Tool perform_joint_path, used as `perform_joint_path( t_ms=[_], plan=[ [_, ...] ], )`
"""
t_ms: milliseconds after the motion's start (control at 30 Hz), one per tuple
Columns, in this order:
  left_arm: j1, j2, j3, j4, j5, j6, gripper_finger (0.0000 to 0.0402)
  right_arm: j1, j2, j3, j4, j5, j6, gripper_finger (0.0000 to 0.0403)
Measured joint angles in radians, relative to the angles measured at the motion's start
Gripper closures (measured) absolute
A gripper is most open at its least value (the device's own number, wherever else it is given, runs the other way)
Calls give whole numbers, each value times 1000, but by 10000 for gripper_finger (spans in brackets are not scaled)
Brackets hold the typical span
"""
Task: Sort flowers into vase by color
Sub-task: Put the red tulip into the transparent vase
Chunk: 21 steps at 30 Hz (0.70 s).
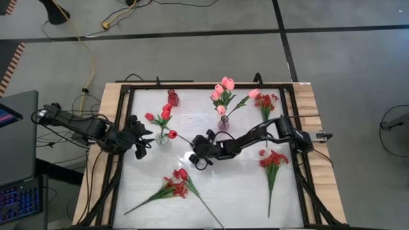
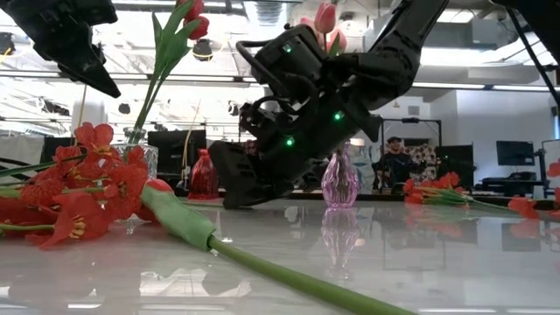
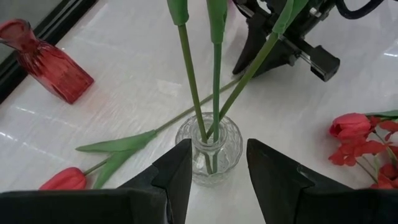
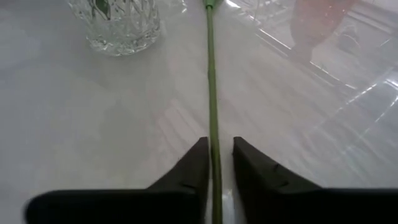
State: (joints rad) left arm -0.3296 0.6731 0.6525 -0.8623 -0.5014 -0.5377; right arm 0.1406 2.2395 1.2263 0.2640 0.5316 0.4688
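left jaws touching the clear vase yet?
Apart. In the left wrist view the left gripper straddles the clear vase, with a strip of table showing between the right jaw and the glass.

No legible text, labels, brands, numbers or signs on anything in view

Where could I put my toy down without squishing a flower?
The table's near right corner, beside the red spray, is bare. So is the middle back, between the red vase and the pink tulips. The centre is crowded with arms.
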Motion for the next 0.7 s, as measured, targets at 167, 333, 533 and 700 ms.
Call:
perform_joint_path(
  t_ms=[167, 333, 533, 700],
  plan=[
    [0, 0, 0, 0, 0, 0, 259, 1, -7, -1, -9, -7, 0, 378],
    [0, 0, 0, -1, 22, 3, 259, 1, -44, -5, -29, 12, -2, 383],
    [0, 0, 0, -8, 25, 2, 259, -1, -137, -10, -103, 58, -6, 386],
    [0, 0, 0, -22, 27, -7, 259, 8, -222, -9, -163, 160, -6, 386]
  ],
)
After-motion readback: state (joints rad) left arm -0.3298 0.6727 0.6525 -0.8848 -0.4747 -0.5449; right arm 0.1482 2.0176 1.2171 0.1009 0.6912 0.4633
